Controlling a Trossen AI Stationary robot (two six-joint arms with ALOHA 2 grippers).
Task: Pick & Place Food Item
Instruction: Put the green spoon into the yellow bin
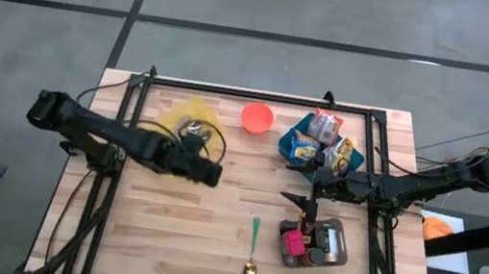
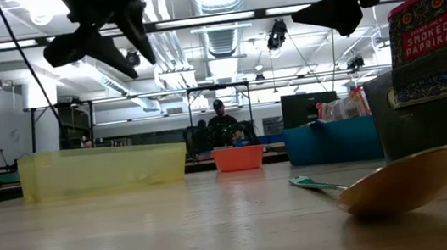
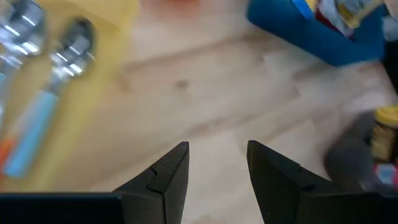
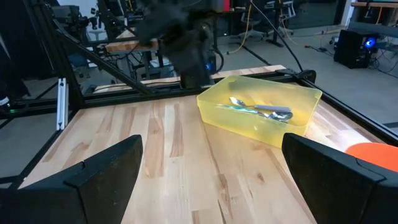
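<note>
Several food packets [image 1: 325, 128] stand in a blue bin [image 1: 294, 144] at the far right of the table; a corner of the blue bin [image 3: 323, 38] shows in the left wrist view. My left gripper [image 1: 208, 172] [image 3: 217, 163] hangs open over bare wood at the table's middle, just near of a yellow bin [image 1: 191, 117], with nothing between its fingers. My right gripper [image 1: 316, 181] [image 4: 211, 180] stands wide open and empty, near of the blue bin and above the table, pointing toward the yellow bin [image 4: 261, 112].
The yellow bin holds cutlery [image 3: 56, 93]. An orange bowl [image 1: 257, 117] stands at the far middle. A grey tray [image 1: 338, 240] with spice tins [image 1: 294, 246] sits near right. A gold spoon with a green handle [image 1: 251, 255] lies at the near middle.
</note>
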